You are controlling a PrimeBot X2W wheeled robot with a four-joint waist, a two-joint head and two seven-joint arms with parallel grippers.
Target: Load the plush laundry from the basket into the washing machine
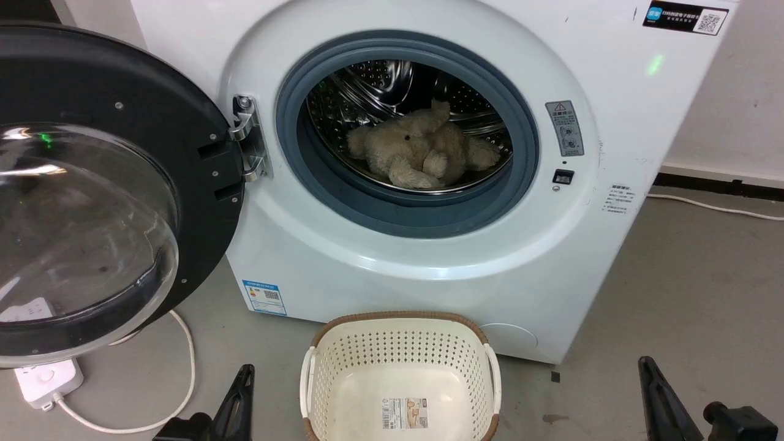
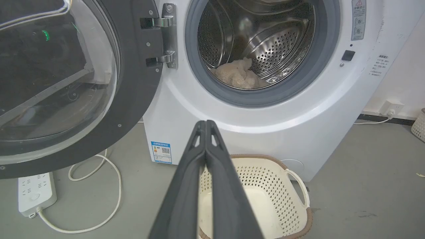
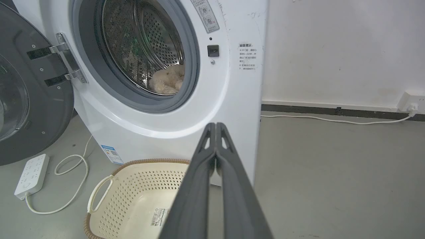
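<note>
Left gripper [image 2: 206,123]: the two dark fingers are pressed together along their length, with nothing between them; in the head view it sits at 7 o'clock.
Right gripper [image 3: 215,125]: the fingers are closed the same way, tip against tip, and it carries nothing; in the head view it sits at 5 o'clock.
Basket [image 1: 401,318]: one, cream plastic with holes, a brown rim and two white handles. It stands on the grey floor at 6 o'clock in the head view, between the two grippers and just before the machine.
Basket label [image 1: 405,413]: one sticker on the basket floor, with a barcode; the writing is too small to read.
Teddy bear [image 1: 416,153]: one, fluffy and beige, lying inside the steel drum [image 1: 367,86], low and behind the grey door ring [image 1: 404,214].
Washing machine [image 1: 429,269]: one, white, front-loading, at 12 o'clock in the head view.
Door [image 1: 92,79]: black frame with a clear dome, swung fully open to 9 o'clock, hanging on one metal hinge [image 1: 248,138].
Stickers on the machine: three. A blue label [image 1: 264,297] at 7 o'clock of the opening, a grey warning label [image 1: 565,128] at 3 o'clock, and a black label [image 1: 686,18] with a QR code at 2 o'clock. No text on them can be read.
Power strip [image 1: 46,380]: one, white, on the floor under the door, with a white cable [image 1: 190,367] looping beside it.
Wall socket [image 3: 410,101]: one, at 3 o'clock in the right wrist view, with a plug in it.
</note>
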